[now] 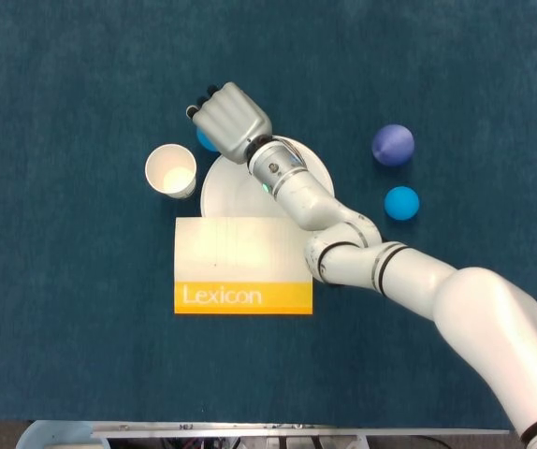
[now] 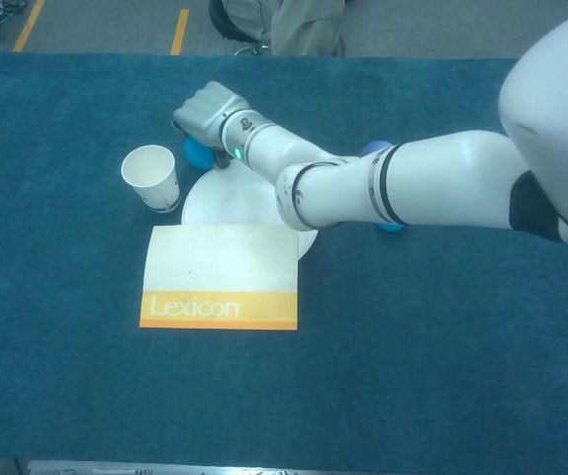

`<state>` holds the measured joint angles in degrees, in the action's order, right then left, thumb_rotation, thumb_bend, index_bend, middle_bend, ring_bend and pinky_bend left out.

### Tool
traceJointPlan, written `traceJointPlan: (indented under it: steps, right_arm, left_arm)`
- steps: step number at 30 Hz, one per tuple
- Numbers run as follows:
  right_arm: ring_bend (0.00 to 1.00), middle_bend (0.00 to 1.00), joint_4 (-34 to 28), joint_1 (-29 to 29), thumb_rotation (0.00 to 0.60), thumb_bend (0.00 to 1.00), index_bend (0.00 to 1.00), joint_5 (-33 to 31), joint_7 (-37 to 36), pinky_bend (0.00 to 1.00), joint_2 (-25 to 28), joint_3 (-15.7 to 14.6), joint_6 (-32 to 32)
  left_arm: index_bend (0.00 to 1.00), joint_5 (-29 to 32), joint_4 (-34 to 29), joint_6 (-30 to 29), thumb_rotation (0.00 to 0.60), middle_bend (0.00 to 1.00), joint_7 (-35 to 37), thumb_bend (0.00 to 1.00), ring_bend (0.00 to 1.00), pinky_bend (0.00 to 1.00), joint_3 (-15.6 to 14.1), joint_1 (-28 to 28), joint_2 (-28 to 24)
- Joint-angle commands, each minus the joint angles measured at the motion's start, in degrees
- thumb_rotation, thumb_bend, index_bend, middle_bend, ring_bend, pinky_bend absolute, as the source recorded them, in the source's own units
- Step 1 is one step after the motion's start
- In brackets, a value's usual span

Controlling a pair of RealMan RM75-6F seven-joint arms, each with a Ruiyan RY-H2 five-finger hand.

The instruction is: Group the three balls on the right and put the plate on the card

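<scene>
Two balls [image 1: 393, 145] on right; third ball [image 1: 205, 140] under right hand [image 1: 231, 120], grasp unclear; plate [image 1: 240, 192] not on card [image 1: 242, 265].

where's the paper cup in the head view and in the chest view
Head view: the cup is left of centre in the upper half, seen from above, just left of the plate.
Chest view: the cup is upper left, seen from the side, again just left of the plate.
Shared landmark: the Lexicon card lies just below the cup in both views.
</scene>
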<state>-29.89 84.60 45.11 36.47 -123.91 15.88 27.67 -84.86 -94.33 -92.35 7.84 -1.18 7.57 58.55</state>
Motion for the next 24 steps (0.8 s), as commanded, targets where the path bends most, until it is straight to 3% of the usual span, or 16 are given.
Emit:
traceJointPlan:
  steps: [1,6,9,19,24]
  right_arm:
    - [0.27,0.36,0.0,-0.6,0.600,0.27,0.39,1.1,-1.3,0.50,0.4,0.5,0.1]
    - [0.27,0.36,-3.1,-1.9,0.600,0.27,0.39,3.7,-3.6,0.50,3.0,0.7,1.2]
    - [0.27,0.36,-8.4,-3.7,0.600,0.27,0.39,5.4,-4.9,0.50,6.4,0.5,2.8]
    - [0.28,0.36,-39.2,-13.9,0.600,0.27,0.39,9.2,-5.3,0.51,27.5,-3.8,10.0]
    - [0.28,0.36,-49.4,-18.0,0.600,0.27,0.39,11.0,-4.7,0.51,36.0,-7.4,12.9]
  left_arm:
    - [0.35,-0.1,0.1,0.0,0.600,0.31,0.1,0.44,0.27,0.21,0.0,0.1,0.0]
    - [0.35,-0.1,0.2,0.2,0.600,0.31,0.1,0.44,0.27,0.21,0.1,0.0,0.1]
    - [0.35,-0.4,0.1,0.5,0.600,0.31,0.0,0.44,0.27,0.21,0.2,-0.3,0.2]
    - [0.35,-2.2,-0.9,2.0,0.600,0.31,-1.6,0.44,0.27,0.21,0.1,-1.9,0.5]
    - [0.35,-3.0,-1.8,2.7,0.600,0.31,-2.9,0.44,0.27,0.21,0.0,-2.6,0.6]
